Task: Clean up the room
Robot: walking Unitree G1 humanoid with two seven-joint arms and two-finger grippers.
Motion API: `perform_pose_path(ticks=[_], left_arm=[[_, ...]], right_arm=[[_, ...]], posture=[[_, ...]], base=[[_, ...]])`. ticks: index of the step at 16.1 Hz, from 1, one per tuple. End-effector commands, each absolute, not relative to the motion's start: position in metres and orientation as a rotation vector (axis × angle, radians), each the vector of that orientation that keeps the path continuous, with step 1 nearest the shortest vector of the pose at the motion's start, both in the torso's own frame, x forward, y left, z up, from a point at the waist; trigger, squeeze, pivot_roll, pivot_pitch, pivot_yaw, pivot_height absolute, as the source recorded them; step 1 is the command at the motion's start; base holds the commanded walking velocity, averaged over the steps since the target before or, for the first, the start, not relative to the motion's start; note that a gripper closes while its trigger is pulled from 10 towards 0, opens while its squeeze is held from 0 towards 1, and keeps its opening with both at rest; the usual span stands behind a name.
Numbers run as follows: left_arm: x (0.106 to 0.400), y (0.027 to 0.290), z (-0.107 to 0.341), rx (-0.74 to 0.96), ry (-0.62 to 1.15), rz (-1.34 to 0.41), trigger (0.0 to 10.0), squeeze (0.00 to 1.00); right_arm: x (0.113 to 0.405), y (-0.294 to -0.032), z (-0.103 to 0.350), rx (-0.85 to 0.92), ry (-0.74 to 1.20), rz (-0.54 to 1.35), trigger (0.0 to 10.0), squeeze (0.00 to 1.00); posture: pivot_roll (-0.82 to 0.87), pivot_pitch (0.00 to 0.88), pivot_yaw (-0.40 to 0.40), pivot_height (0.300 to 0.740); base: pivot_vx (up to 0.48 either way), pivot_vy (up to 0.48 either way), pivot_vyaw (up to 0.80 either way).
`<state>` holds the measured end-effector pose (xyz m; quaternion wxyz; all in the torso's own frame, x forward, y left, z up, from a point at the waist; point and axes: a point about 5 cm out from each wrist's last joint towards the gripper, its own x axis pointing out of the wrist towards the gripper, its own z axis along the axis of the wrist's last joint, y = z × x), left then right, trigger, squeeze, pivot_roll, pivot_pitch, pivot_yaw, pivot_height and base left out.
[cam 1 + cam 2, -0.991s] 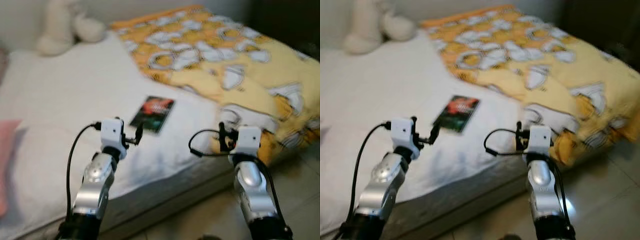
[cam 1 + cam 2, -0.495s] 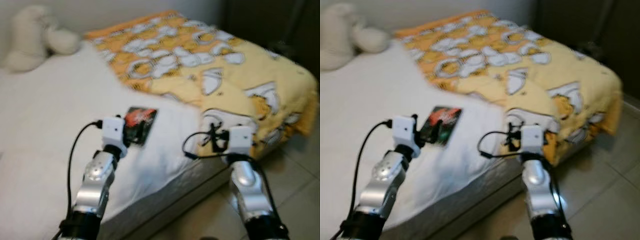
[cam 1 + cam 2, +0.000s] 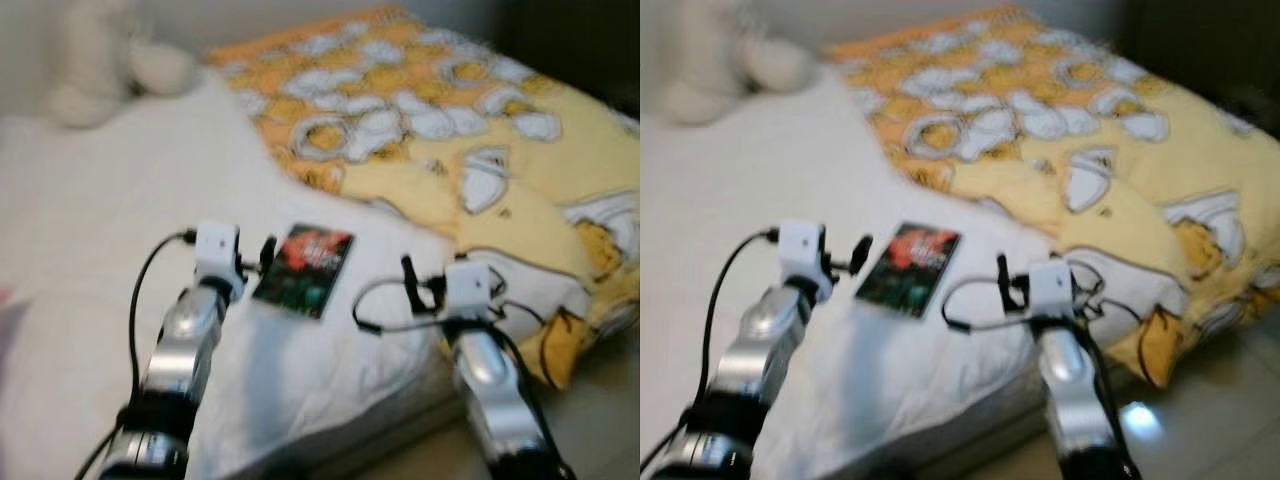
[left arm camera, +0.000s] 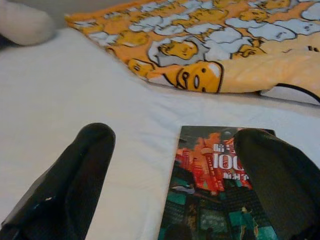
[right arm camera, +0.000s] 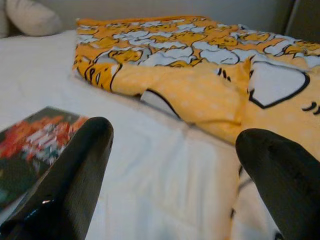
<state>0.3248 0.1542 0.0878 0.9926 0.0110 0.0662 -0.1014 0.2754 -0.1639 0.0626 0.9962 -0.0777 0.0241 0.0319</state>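
A dark book with a red and green cover lies flat on the white sheet of the bed, near the front edge. My left gripper hovers just left of the book, open, nothing between its fingers. In the left wrist view the book lies close ahead, partly under one black finger. My right gripper is open over the mattress to the right of the book, near the folded blanket edge. The right wrist view has the book off to one side.
A yellow blanket with cartoon prints covers the right half of the bed and hangs over its corner. A white plush toy sits at the far left by the wall. Tiled floor shows at the lower right.
The camera has shifted and the bed looks closer. The left gripper now stands beside the book's left edge, and the right gripper is over the mattress rather than before its edge.
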Motion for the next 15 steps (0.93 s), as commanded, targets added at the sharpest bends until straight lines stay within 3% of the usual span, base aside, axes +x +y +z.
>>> perform_pose_path(ticks=[1, 6, 11, 13, 15], left_arm=[[0.334, 0.152, 0.079, 0.027, 0.217, -0.232, 10.0, 0.0], [0.35, 0.16, 0.062, -0.156, 0.415, -0.175, 10.0, 0.0], [0.349, 0.16, 0.054, -0.131, 0.457, -0.121, 10.0, 0.0], [0.353, 0.163, 0.06, -0.16, 0.423, -0.105, 10.0, 0.0], [0.353, 0.164, 0.07, 0.009, 0.272, -0.162, 10.0, 0.0]], right_arm=[[0.266, -0.17, 0.06, -0.148, 0.068, 0.053, 10.0, 0.0], [0.22, -0.184, 0.061, -0.179, 0.123, 0.061, 10.0, 0.0], [0.18, -0.183, 0.068, -0.186, 0.192, 0.106, 10.0, 0.0], [0.174, -0.183, 0.071, -0.188, 0.2, 0.105, 10.0, 0.0], [0.182, -0.183, 0.075, -0.18, 0.174, 0.067, 10.0, 0.0]], posture=[[-0.21, 0.0, 0.15, 0.74], [-0.31, 0.119, 0.158, 0.74], [-0.35, 0.203, 0.156, 0.74], [-0.36, 0.211, 0.174, 0.74], [-0.34, 0.188, 0.196, 0.74]], base=[[0.0, 0.0, 0.0], [0.0, 0.0, 0.0], [0.0, 0.0, 0.0], [0.0, 0.0, 0.0], [0.0, 0.0, 0.0]])
